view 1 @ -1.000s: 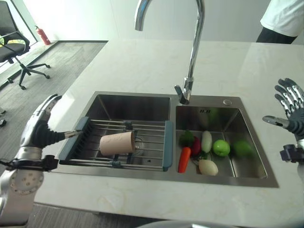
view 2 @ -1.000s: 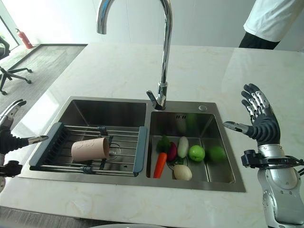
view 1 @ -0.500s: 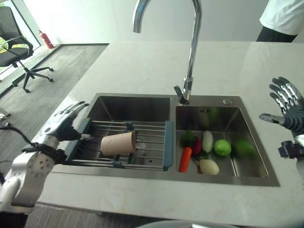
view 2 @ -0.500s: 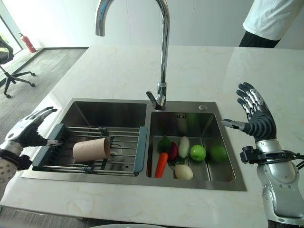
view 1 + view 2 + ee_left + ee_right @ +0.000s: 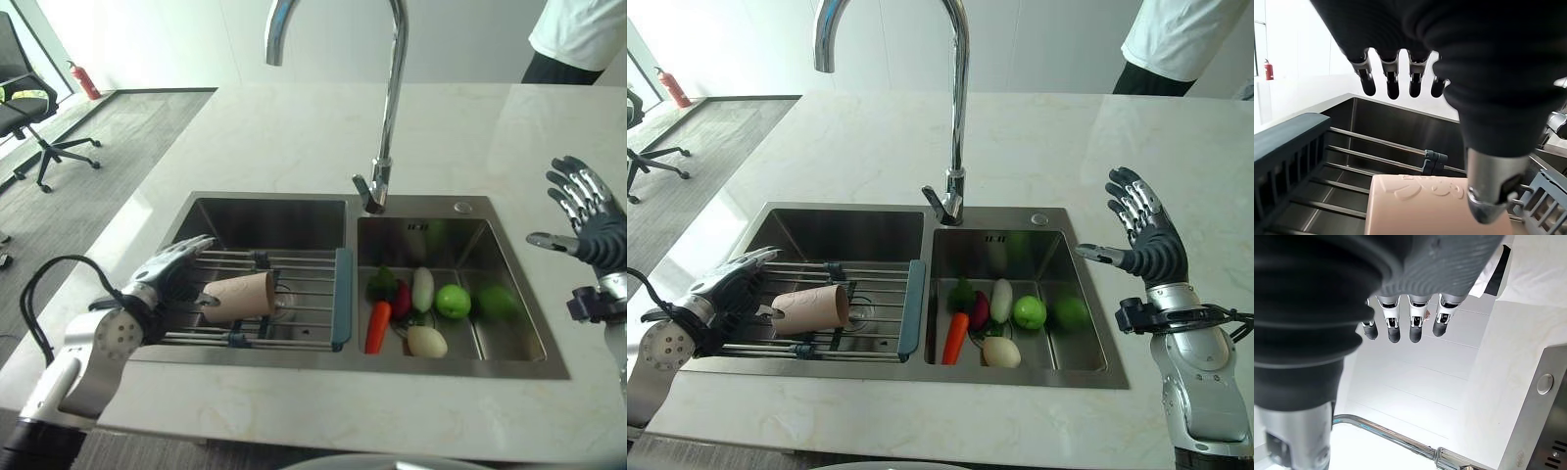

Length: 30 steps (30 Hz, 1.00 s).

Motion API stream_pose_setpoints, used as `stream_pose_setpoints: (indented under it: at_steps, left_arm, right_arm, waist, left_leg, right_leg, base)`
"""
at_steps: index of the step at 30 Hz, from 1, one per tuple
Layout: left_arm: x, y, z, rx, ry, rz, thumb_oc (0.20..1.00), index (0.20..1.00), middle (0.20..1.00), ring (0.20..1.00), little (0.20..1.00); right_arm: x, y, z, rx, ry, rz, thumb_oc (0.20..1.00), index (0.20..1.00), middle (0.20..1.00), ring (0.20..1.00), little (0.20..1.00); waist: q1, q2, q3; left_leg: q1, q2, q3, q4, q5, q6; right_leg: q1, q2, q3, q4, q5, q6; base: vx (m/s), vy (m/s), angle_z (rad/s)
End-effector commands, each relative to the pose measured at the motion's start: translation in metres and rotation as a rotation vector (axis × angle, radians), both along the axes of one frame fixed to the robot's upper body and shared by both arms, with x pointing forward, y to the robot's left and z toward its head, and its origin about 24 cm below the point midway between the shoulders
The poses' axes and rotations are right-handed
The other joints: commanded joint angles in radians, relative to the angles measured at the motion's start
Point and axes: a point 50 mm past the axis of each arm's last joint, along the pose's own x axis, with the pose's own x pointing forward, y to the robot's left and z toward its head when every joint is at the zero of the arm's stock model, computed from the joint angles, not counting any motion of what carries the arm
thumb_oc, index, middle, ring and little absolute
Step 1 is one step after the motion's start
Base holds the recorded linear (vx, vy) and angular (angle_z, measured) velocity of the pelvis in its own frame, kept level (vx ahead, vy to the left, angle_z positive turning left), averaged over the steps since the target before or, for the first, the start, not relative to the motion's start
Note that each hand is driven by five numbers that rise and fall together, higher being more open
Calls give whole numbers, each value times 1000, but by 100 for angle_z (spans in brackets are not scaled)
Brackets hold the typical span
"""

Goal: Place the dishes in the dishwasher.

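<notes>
Where it lies on its side on the drying rack (image 5: pixel 294 304) over the left sink basin, the beige cup (image 5: pixel 238 295) looks rigid, light, smooth. Your left hand (image 5: pixel 168 272), fingers spread, hovers beside it; grasp around the barrel.

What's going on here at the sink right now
The robot's left hand is open over the drying rack in the left sink basin, fingers spread just above a beige cup lying on its side; it has not gripped it. The right hand hovers open above the counter. Vegetables lie in the right basin, and a person stands at the far side.
</notes>
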Motion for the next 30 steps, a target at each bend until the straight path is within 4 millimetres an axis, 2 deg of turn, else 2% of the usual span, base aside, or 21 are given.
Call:
stream_pose_setpoints:
  at_steps: [1,13,18,30]
  left_arm:
    - [10,10,13,-7,-68,55,1000,1000,1000,1000,1000]
    - [12,7,-5,-26,-2,80,1000,1000,1000,1000,1000]
    - [14,13,-21,-3,44,120,1000,1000,1000,1000,1000]
    - [15,15,-31,20,64,141,1000,1000,1000,1000,1000]
  right_arm:
    - [2,-2,37,-114,-139,9,1000,1000,1000,1000,1000]
    - [0,-2,39,-132,-148,2,1000,1000,1000,1000,1000]
    - [0,-2,39,-128,-151,2,1000,1000,1000,1000,1000]
    - [-2,-3,39,-134,-147,3,1000,1000,1000,1000,1000]
  waist:
    - [-13,26,0]
    - [-26,18,0]
    - [-43,19,-3]
    - [-56,16,-4]
  left_leg:
    - [65,86,76,7,-72,-52]
    - [71,91,86,7,-75,-52]
    - [77,95,100,7,-78,-54]
    - [86,100,113,7,-81,-55]
  right_leg:
    - [43,8,15,0,-82,13]
    - [36,6,20,0,-79,14]
    - [27,4,26,0,-74,16]
    - [23,2,32,0,-72,16]
  base:
    - [0,0,0]
    - [-2,-1,0]
    - [-10,0,-1]
    - [-8,-3,-4]
